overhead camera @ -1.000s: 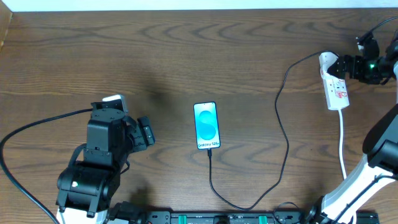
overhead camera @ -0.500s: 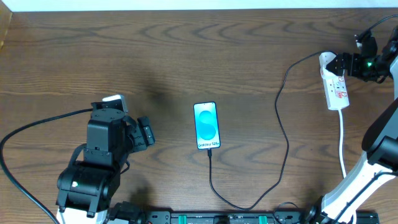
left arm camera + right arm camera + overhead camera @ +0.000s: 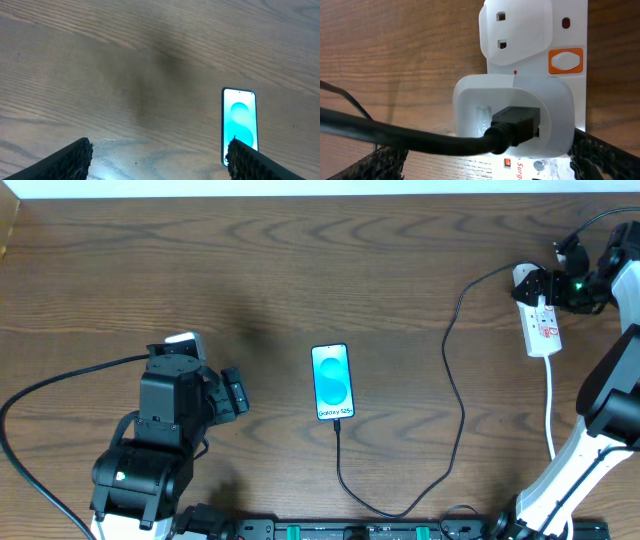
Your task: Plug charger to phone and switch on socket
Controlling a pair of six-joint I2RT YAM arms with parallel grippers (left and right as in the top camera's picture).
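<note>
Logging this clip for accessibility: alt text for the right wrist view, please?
The charger is plugged into a white adapter on the socket, a white power strip. An orange switch sits beside the free outlet above; the open right tool frames the bottom corners.

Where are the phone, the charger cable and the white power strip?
phone (image 3: 332, 383): overhead view, middle of its screen
charger cable (image 3: 395, 134): right wrist view, middle of the black lead
power strip (image 3: 541, 330): overhead view, its labelled lower half

Desk (image 3: 300, 260): brown, wavy wood grain. Phone (image 3: 332, 383): light-blue screen, darker blue oval, dark rim. Socket (image 3: 545, 335): white, orange switch (image 3: 565, 60). Cable (image 3: 420, 142): black.
</note>
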